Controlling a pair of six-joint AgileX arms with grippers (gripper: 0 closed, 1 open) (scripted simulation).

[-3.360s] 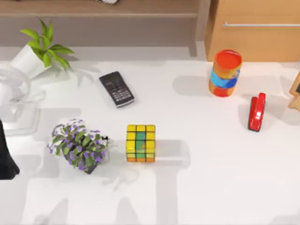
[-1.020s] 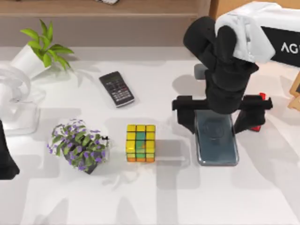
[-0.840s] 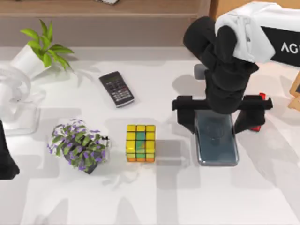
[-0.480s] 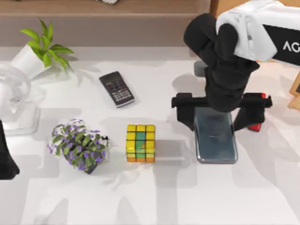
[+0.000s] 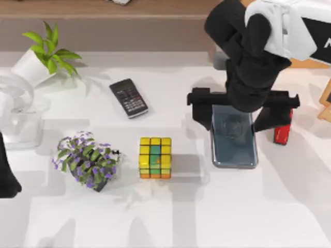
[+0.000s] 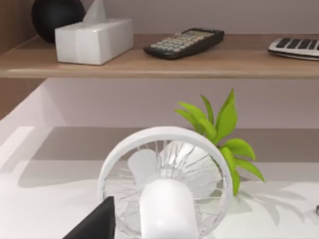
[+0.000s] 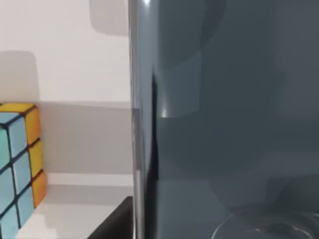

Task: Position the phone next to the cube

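Note:
The cube (image 5: 155, 157), yellow, green and orange, rests on the white table a little left of centre. To its right, a hand's width away, is the phone (image 5: 234, 139), a glossy dark blue-grey slab lying lengthwise. My right gripper (image 5: 235, 123) reaches down over the phone's far end, a black finger against each long side, shut on it. In the right wrist view the phone (image 7: 224, 124) is very close and the cube (image 7: 20, 164) stands beyond its edge. My left arm (image 5: 6, 175) is parked at the table's left edge.
A black keyed handset (image 5: 129, 97) lies behind the cube, and a purple flower pot (image 5: 87, 160) stands just left of it. A white fan (image 5: 13, 103) and a green plant (image 5: 44, 54) occupy the far left. A red stapler (image 5: 282, 132) sits right of the phone.
My right arm came in carrying the phone. Over the last second arm and phone together shifted toward the table's back and slightly left. The cube has not moved.

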